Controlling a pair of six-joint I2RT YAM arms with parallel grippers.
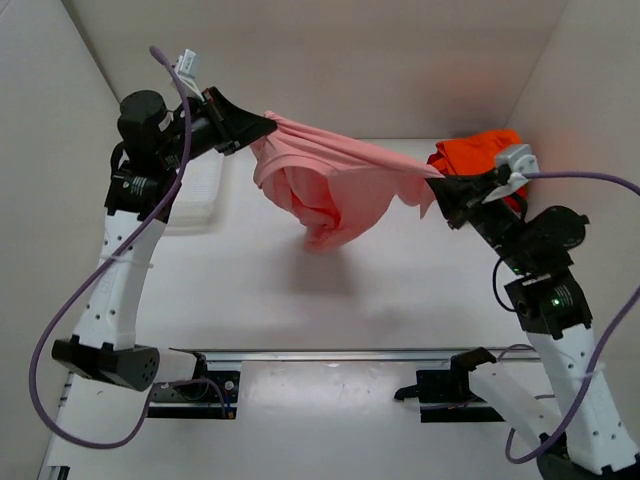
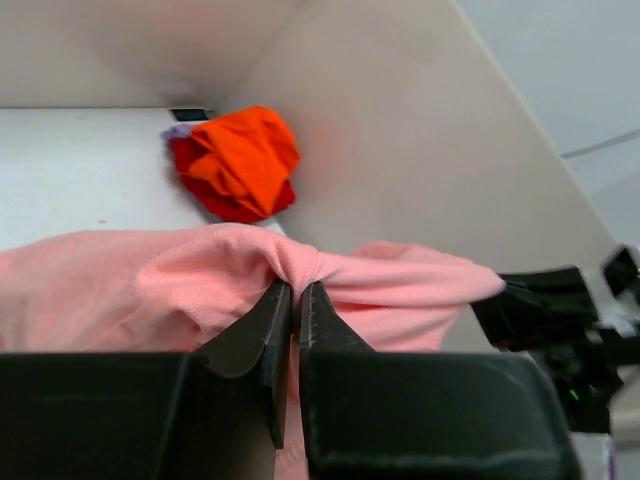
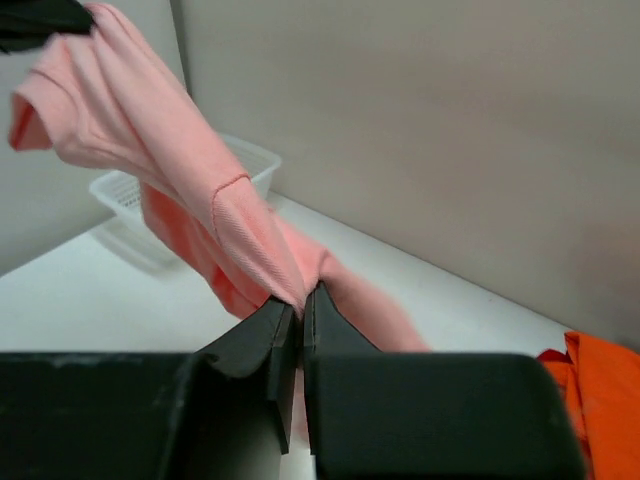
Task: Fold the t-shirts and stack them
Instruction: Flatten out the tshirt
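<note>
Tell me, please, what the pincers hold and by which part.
The salmon-pink t-shirt, strung between them: left pincer pinches a bunched fold at one end, right pincer the opposite end.

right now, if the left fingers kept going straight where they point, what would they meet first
the salmon-pink shirt pinched in the left fingers; past it, probably the side wall beside the orange shirt, though depth is unclear

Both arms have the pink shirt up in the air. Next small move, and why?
Probably lower the shirt a little toward the table: the left gripper and right gripper each pinch the pink shirt, and its top edge is already taut between them above the table, ready to lay down.
</note>
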